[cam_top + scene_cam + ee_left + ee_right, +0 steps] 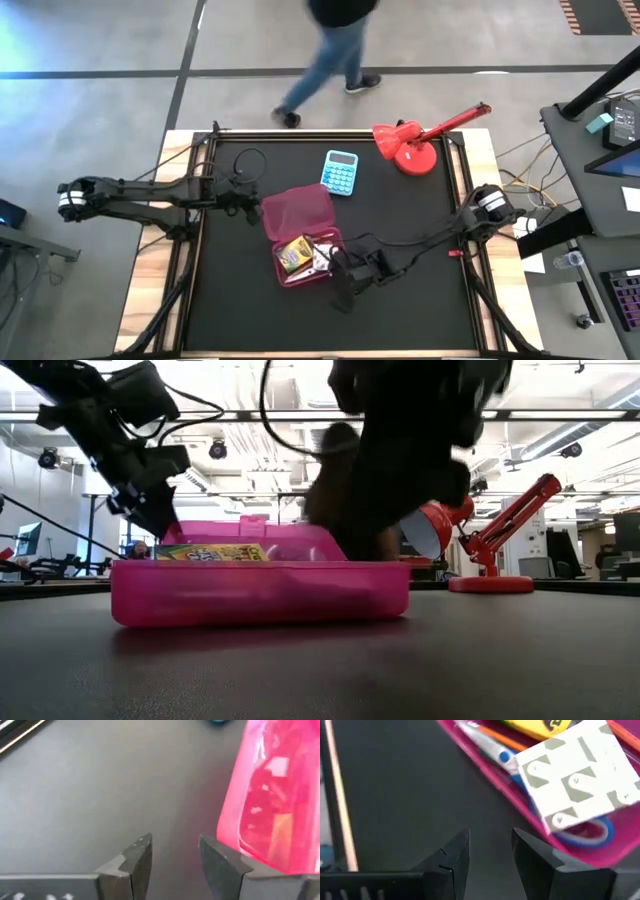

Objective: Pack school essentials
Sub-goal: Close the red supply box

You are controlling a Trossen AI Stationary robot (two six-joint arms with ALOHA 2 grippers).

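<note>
Crayon box (293, 254) lies in pink case (300, 215) on black table (240, 300); both tools (172, 855) (490, 847) parted, empty.

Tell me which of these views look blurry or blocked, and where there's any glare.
Low view: a dark blurred arm blocks the middle behind the open pink plastic pencil case. High view: the walking person is smeared. Left wrist view: soft, with bright reflections on the case's lid. Right wrist view: the white patterned square is slightly soft.
</note>
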